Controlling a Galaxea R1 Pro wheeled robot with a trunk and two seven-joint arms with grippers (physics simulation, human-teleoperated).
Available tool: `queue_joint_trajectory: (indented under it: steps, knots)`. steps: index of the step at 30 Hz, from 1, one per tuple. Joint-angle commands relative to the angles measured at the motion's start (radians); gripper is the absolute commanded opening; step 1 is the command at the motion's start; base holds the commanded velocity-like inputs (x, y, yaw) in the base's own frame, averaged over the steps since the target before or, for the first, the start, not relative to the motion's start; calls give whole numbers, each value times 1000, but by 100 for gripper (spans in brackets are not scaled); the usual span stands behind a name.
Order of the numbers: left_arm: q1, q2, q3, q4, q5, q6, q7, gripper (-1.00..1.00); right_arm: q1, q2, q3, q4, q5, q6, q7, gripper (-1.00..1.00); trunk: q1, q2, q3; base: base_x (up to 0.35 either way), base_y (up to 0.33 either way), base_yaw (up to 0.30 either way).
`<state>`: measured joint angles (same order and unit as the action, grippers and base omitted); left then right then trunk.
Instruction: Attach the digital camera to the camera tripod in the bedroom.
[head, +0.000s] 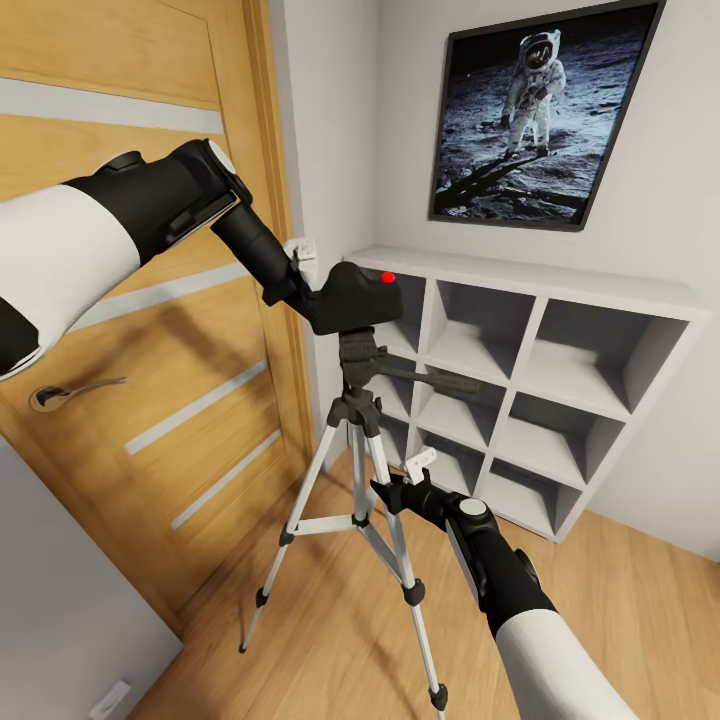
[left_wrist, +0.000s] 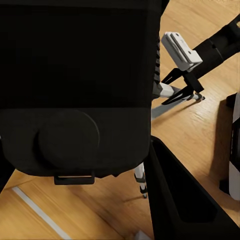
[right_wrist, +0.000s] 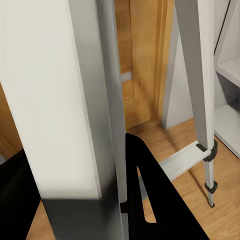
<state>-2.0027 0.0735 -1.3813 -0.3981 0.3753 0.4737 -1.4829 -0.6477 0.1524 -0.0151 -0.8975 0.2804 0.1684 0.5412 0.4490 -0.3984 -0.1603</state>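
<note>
The black digital camera (head: 355, 295), red dot on top, sits right over the black head of the camera tripod (head: 358, 365); whether it rests on the head I cannot tell. My left gripper (head: 300, 285) is shut on the camera's left side. In the left wrist view the camera body (left_wrist: 75, 75) looms close, with one finger (left_wrist: 185, 200) beside it. My right gripper (head: 400, 492) is lower down, closed around a silver tripod leg. In the right wrist view that leg (right_wrist: 65, 100) runs between the black fingers (right_wrist: 145, 200).
An oak door (head: 150, 420) with white stripes and a lever handle (head: 70, 392) stands to the left. A grey cube shelf (head: 560, 390) lines the wall behind the tripod, under the astronaut poster (head: 540, 110). Light wood floor (head: 620, 600) lies around the tripod's feet.
</note>
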Motion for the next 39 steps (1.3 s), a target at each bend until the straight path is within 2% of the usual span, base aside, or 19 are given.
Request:
queue_joint_trajectory:
  steps: [1, 39]
  knots:
    - [-2, 1, -6, -1, 7, 4, -1, -100, 0, 0, -3, 51, 20, 3, 5, -100, 1, -2, -2, 0, 0, 0]
    - [-2, -3, -14, 1, -5, -8, 3, -100, 0, 0, -3, 51, 22, 2, 5, -100, 1, -2, -2, 0, 0, 0]
